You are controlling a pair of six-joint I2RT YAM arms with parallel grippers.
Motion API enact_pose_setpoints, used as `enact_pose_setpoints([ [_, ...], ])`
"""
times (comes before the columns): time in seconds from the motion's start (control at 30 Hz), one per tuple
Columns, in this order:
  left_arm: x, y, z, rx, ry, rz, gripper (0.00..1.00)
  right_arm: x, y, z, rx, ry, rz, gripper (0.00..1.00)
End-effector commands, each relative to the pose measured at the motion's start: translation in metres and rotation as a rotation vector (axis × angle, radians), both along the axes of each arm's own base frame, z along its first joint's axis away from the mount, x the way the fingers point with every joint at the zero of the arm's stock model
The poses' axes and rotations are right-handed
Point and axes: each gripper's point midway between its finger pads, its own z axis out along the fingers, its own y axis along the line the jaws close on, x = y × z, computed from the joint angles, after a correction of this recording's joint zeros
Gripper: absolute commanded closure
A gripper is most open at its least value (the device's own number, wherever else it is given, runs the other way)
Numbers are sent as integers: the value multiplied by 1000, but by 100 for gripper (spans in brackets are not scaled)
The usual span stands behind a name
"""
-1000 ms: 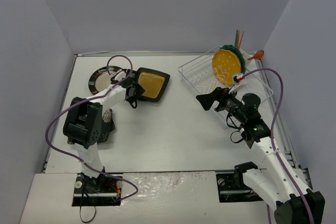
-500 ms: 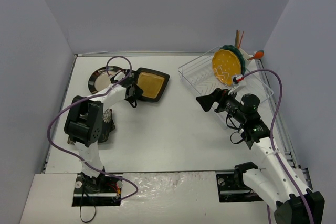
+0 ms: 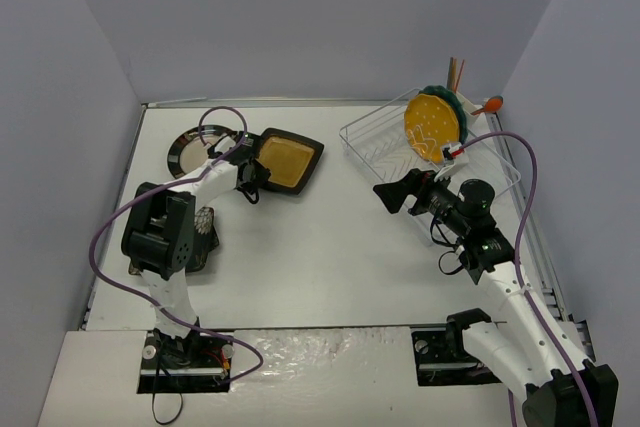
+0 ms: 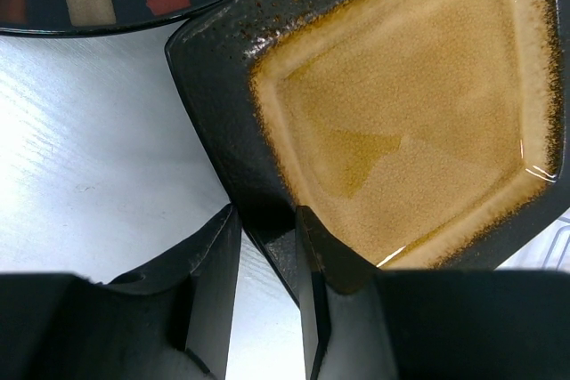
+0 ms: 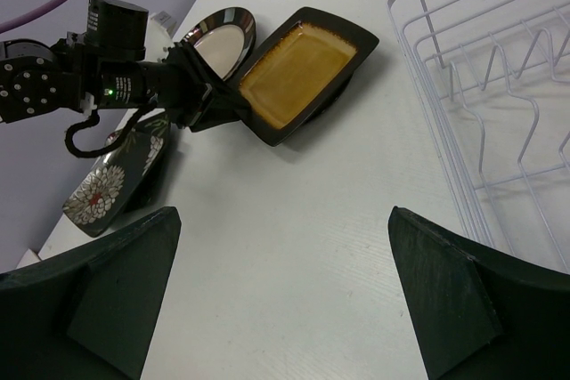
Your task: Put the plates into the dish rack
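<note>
You are working inside a booth of plain lavender-grey walls (image 3: pixel 300 17) that close in a matte white table (image 3: pixel 330 257), lit evenly, with soft shadows under the arms.

The white wire dish rack (image 3: pixel 372 150) sits at the far right of the table, angled to the walls. A yellow round plate (image 3: pixel 432 127) stands upright in it, and a teal plate (image 3: pixel 458 105) stands just behind that. An orange-tipped utensil (image 3: pixel 490 104) pokes up at the rack's far corner.

Across the table, at the far left, the black square plate with the amber centre (image 3: pixel 287 160) overlaps the rim of a round striped plate (image 3: pixel 193 147). The black floral square plate (image 3: pixel 207 227) lies nearer you, beside the left arm's elbow.

Your left gripper (image 4: pixel 267 220) is clamped on the near corner of the amber-centred plate, one finger under the black rim and one on top.

Your right gripper (image 5: pixel 285 309) hangs over bare table beside the rack, jaws spread wide and holding nothing.
</note>
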Motion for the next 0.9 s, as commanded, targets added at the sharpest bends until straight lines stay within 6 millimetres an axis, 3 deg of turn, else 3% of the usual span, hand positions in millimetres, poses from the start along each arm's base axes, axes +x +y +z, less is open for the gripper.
enact_pose_setpoints([
  [0.0, 1, 6, 38, 4, -63, -6, 100, 1, 3, 19, 13, -84, 15, 0],
  [0.17, -7, 11, 54, 7, -89, -5, 100, 1, 4, 21, 14, -84, 19, 0],
  [0.47, -25, 18, 46, -2, -75, 7, 100, 0, 6, 19, 17, -75, 29, 0],
  [0.57, -23, 17, 48, -26, -101, 3, 98, -1, 6, 20, 20, -77, 35, 0],
  [0.73, -6, 9, 67, -75, -222, -19, 71, -3, 7, 19, 21, -71, 44, 0],
  [0.87, 4, 8, 75, -91, -280, -11, 43, -5, 7, 20, 23, -72, 48, 0],
])
